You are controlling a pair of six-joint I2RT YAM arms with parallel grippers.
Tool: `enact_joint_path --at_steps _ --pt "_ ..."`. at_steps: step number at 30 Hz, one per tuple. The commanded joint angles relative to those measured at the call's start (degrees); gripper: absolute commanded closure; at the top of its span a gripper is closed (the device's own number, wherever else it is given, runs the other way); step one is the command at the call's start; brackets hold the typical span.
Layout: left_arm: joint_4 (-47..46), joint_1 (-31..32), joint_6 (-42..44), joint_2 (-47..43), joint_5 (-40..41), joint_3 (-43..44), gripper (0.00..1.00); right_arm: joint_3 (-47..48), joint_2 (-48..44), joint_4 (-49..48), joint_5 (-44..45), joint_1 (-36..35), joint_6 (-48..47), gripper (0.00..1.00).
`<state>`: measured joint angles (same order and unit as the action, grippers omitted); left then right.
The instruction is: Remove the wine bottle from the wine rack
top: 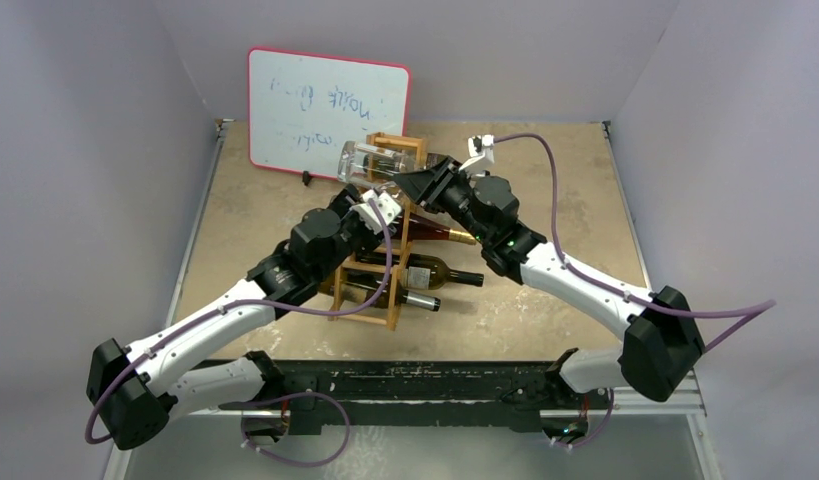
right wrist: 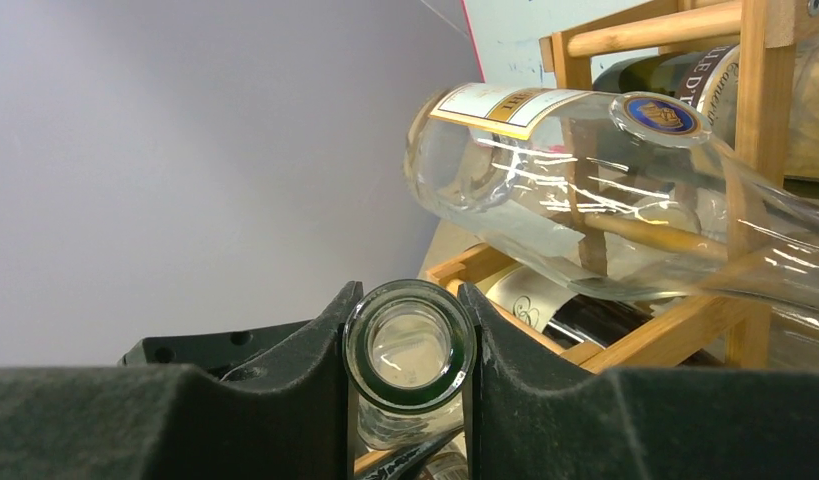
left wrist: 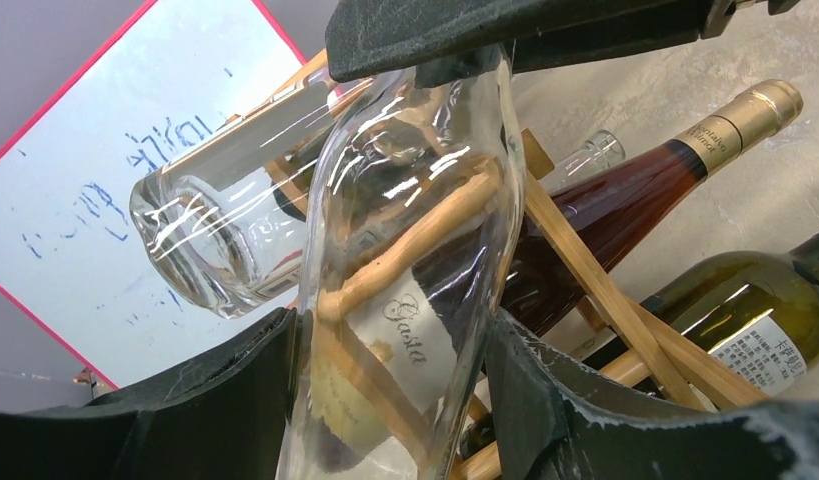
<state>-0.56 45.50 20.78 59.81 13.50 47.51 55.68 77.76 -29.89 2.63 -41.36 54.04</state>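
The left gripper [left wrist: 385,340] is clamped across the wide part of the clear wine bottle [left wrist: 405,200], with glass against both pads. The right gripper [right wrist: 408,320] is closed on a neck just under a green-tinted mouth, with no gap on either side. This is judged to be the same bottle. The top view hides most of it beneath the 2 grippers at frame centre.

Location: the bottle is seen against the upper part of the wine rack [right wrist: 755,150], whose slats show through the glass. Whether it rests on a slat cannot be told.

Neighbours: a labelled clear bottle [right wrist: 545,170] lies tilted in the top opening, base toward the whiteboard [top: 325,110]. An amber bottle [left wrist: 625,200] and a green bottle [left wrist: 745,310] sit at the right of the left wrist view.

Assessment: this is a handover from the left gripper to the right, with a 2-point hold. The left gripper should open and back away while the right keeps hold, so the neck is not levered. Smooth glass may slip, and the labelled bottle is near enough to be knocked.

Orientation: the long axis runs from bottom centre to top centre of the left wrist view, leaning slightly right, mouth end uppermost. The mouth opens straight at the right wrist camera.
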Motion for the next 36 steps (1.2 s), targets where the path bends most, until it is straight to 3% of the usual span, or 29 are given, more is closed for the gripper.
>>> enact_joint_path --at_steps 1,2,3,10,13,19,27,36 --pt "-1.4 0.8 -5.3 -0.9 -3.2 1.3 0.54 2.4 -0.2 -5.3 2.1 -0.5 1.2 1.0" --pt "-1.4 0.8 -5.2 -1.4 -2.4 1.0 0.42 3.5 0.1 -5.2 2.2 -0.5 1.2 1.0" --pt "-1.7 0.8 -5.1 -2.0 -1.6 0.7 0.37 4.9 0.5 -4.7 2.1 -0.5 1.2 1.0" --pt "-3.6 0.8 -6.9 -8.6 1.2 -0.1 0.23 9.1 0.8 -2.7 0.4 -0.5 2.2 1.0" --pt "-7.4 0.8 -5.7 -11.6 2.8 -2.8 0.01 11.2 1.1 -1.0 0.7 -0.5 2.3 1.0" --pt "-6.0 0.8 -5.0 -13.4 4.9 -1.6 0.0 15.4 2.5 0.5 -0.4 -0.3 0.8 1.0" --pt "-9.9 0.8 -6.3 -20.8 19.6 -4.3 0.0 25.8 4.4 5.7 -1.6 2.1 -2.1 1.0" --pt "-14.7 0.8 -4.3 -27.7 27.0 -8.5 0.0 30.6 0.3 10.7 -4.5 11.1 -3.0 1.0"
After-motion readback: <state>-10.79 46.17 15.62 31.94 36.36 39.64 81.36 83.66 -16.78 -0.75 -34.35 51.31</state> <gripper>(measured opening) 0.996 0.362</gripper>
